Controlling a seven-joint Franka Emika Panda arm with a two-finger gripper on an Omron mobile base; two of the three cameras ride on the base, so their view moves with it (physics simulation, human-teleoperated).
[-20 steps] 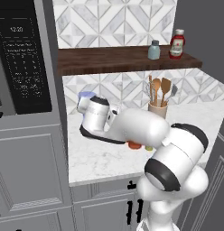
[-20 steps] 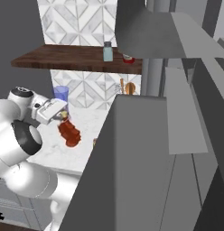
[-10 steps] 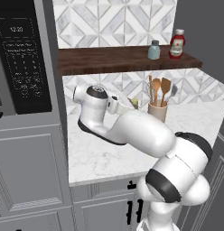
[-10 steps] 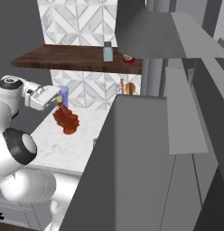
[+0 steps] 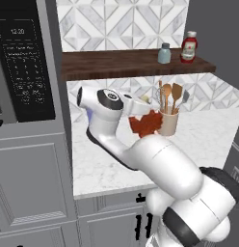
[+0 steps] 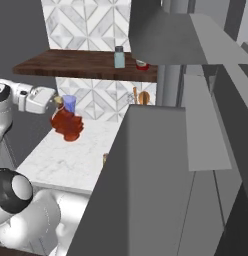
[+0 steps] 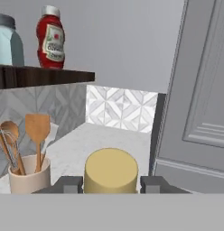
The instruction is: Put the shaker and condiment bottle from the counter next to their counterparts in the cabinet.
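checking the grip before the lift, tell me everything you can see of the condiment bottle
The condiment bottle looks red-orange with a tan-yellow cap. In the hand view the cap sits between the two fingertips of the gripper, which is shut on it. In both base views the bottle is off the counter, in front of the tiled wall and below the shelf.

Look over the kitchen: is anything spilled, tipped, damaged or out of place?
Nothing stands out. The blue-grey shaker and ketchup bottle stand upright on the shelf; the utensil crock is upright; the gripper holds the condiment bottle.
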